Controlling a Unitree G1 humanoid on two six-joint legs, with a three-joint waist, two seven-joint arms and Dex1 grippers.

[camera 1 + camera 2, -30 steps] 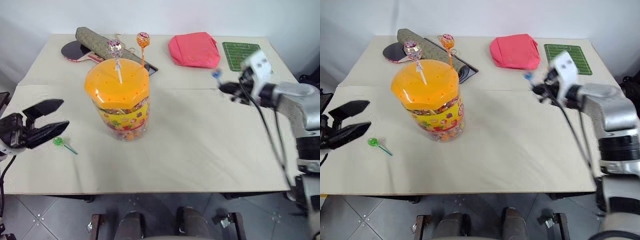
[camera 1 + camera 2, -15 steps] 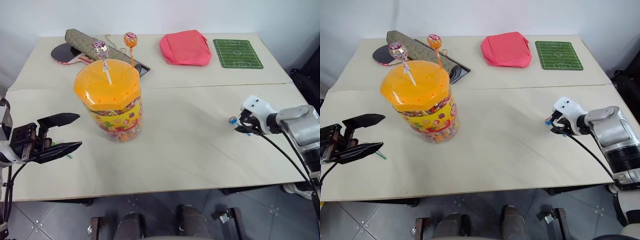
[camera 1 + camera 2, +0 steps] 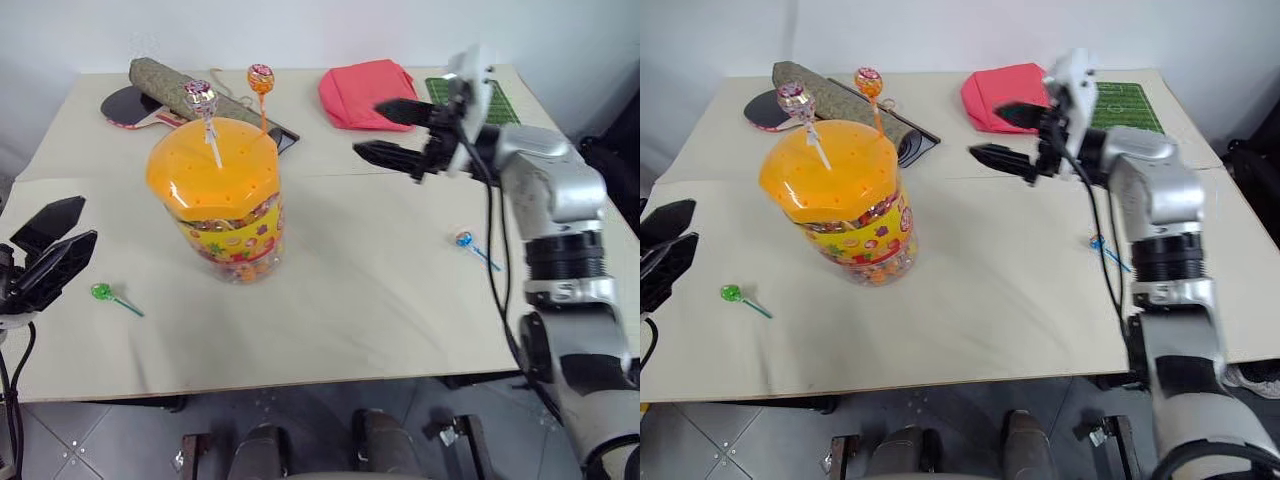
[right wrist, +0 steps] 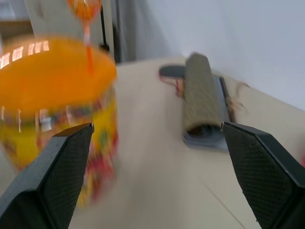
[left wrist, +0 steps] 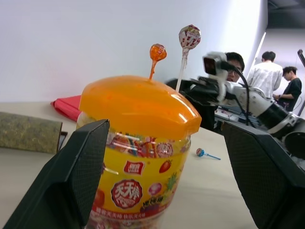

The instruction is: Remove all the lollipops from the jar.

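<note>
A clear plastic jar (image 3: 232,215), cylindrical, stands upright on the left half of a pale beige table (image 3: 350,300). Its wide, glossy orange lid (image 3: 213,170) is faceted at the rim and dotted with small holes; a yellow label printed with candies wraps the wall below. Two lollipops stand upright with their sticks in the lid: a pink-purple lollipop (image 3: 200,94) on a white stick and an orange lollipop (image 3: 261,76) on an orange stick. A green lollipop (image 3: 101,292) in a shiny wrapper lies flat on the table to the left of the jar, well apart from it. A blue lollipop (image 3: 463,239) lies flat on the table to the right, also well apart.

The left gripper (image 3: 52,250) hovers near the table's left edge, close to the green lollipop, its two black textured fingers apart and empty. The right gripper (image 3: 388,130) is held above the table to the right of the jar, pointing toward it, fingers spread wide and empty.

Behind the jar lie a rolled olive-green cloth (image 3: 175,85) with a rough weave, a table-tennis paddle (image 3: 130,104) and a flat dark object. Farther right sit a soft red pouch (image 3: 365,95) and a small green mat (image 3: 492,100) marked as a football pitch. The left wrist view shows people (image 5: 267,71) standing in the background.
</note>
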